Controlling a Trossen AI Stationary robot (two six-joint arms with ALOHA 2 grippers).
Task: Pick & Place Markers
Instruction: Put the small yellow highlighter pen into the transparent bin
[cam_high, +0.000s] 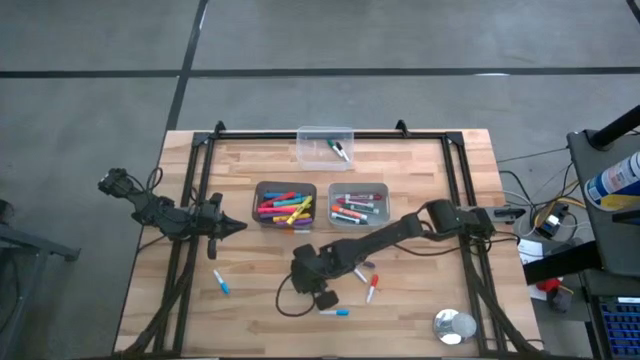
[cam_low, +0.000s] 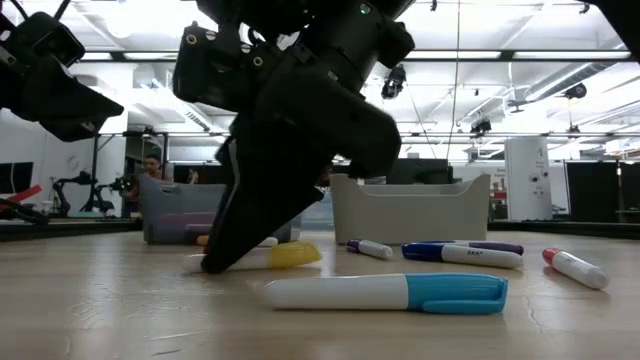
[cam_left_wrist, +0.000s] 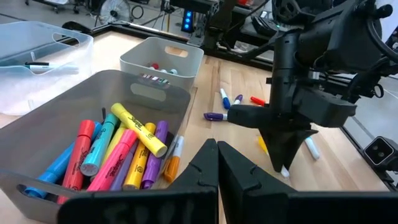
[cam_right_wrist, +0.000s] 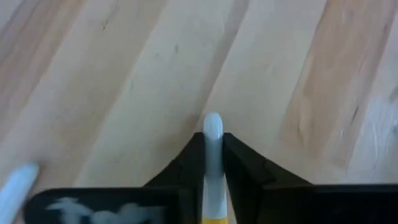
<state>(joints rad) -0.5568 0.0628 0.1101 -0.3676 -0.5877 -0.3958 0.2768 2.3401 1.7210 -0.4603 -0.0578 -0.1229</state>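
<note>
Your right gripper has its fingers clamped on a white marker lying along them, flat on the table.

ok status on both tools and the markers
Right tool down at the table, shut on a yellow-capped marker. Left tool shut, empty, waiting by the grey bin. Other loose markers lie apart, none in the way.
</note>
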